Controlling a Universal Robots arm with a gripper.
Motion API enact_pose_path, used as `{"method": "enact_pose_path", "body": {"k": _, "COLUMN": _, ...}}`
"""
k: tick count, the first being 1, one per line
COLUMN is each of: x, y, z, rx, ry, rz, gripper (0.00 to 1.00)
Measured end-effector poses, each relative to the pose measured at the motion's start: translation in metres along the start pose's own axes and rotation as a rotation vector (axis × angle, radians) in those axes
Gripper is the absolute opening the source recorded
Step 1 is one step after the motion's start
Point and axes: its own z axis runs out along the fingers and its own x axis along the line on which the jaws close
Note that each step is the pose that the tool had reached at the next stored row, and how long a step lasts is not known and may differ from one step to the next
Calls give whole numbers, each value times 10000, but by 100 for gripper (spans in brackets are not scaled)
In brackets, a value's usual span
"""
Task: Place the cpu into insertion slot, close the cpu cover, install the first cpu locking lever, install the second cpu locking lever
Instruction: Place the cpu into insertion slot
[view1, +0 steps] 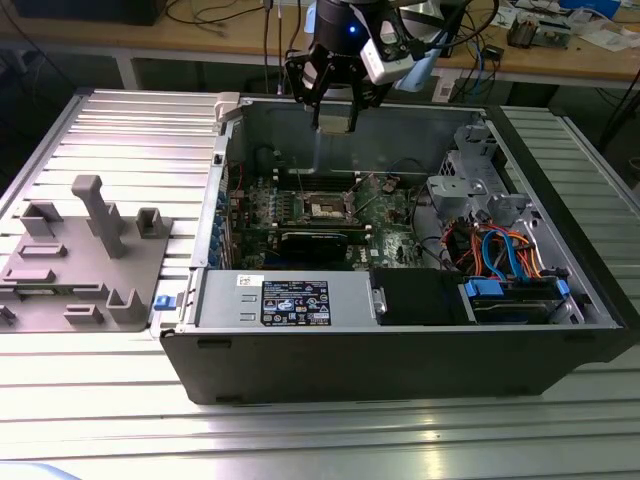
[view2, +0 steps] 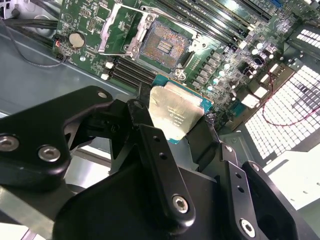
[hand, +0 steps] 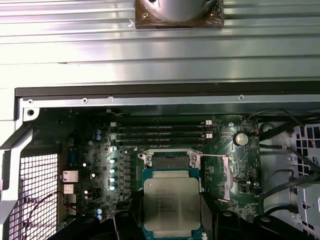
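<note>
Starting at the exterior view's left, a grey moulded fixture (view1: 85, 250) sits on the ribbed worktop (view1: 120, 130) beside the open computer case (view1: 400, 350). Over the motherboard (view1: 390, 215) hangs the tool (view1: 335, 122), pinching the cpu (view2: 175, 112) by opposite edges, above and apart from the bare insertion slot (view2: 162, 45), whose cpu cover (view2: 120, 27) stands swung open. Blue and orange cables (view1: 500, 250) lie farther right.

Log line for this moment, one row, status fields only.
gripper: shut on chip | chip: held in the air, not seated | socket: empty | cover: open
</note>
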Motion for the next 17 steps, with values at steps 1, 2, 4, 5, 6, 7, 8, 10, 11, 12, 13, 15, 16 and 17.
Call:
{"method": "enact_pose_path", "body": {"k": 1, "x": 0, "y": 0, "z": 1, "rx": 0, "ry": 0, "rz": 0, "gripper": 54}}
{"method": "enact_pose_path", "body": {"k": 2, "x": 0, "y": 0, "z": 3, "rx": 0, "ry": 1, "rz": 0, "gripper": 54}}
{"method": "enact_pose_path", "body": {"k": 4, "x": 0, "y": -1, "z": 6, "rx": 1, "ry": 1, "rz": 0, "gripper": 54}}
{"method": "enact_pose_path", "body": {"k": 5, "x": 0, "y": -1, "z": 8, "rx": 1, "ry": 1, "rz": 0, "gripper": 54}}
{"method": "enact_pose_path", "body": {"k": 6, "x": 0, "y": -1, "z": 10, "rx": 0, "ry": 1, "rz": 0, "gripper": 54}}
{"method": "enact_pose_path", "body": {"k": 7, "x": 0, "y": -1, "z": 14, "rx": 3, "ry": 1, "rz": 0, "gripper": 54}}
{"method": "enact_pose_path", "body": {"k": 8, "x": 0, "y": -2, "z": 17, "rx": 4, "ry": 1, "rz": 0, "gripper": 54}}
{"method": "enact_pose_path", "body": {"k": 10, "x": 0, "y": -2, "z": 18, "rx": 4, "ry": 0, "rz": 0, "gripper": 54}}
{"method": "enact_pose_path", "body": {"k": 11, "x": 0, "y": -2, "z": 20, "rx": 2, "ry": 0, "rz": 0, "gripper": 54}}
{"method": "enact_pose_path", "body": {"k": 12, "x": 0, "y": -2, "z": 22, "rx": 1, "ry": -1, "rz": 1, "gripper": 54}}
{"method": "enact_pose_path", "body": {"k": 13, "x": 0, "y": -2, "z": 23, "rx": 3, "ry": 0, "rz": 1, "gripper": 54}}
{"method": "enact_pose_path", "body": {"k": 15, "x": 0, "y": -3, "z": 25, "rx": 3, "ry": 1, "rz": 0, "gripper": 54}}
{"method": "enact_pose_path", "body": {"k": 16, "x": 0, "y": -3, "z": 27, "rx": 3, "ry": 0, "rz": 0, "gripper": 54}}
{"method": "enact_pose_path", "body": {"k": 17, "x": 0, "y": -3, "z": 29, "rx": 3, "ry": 1, "rz": 1, "gripper": 54}}
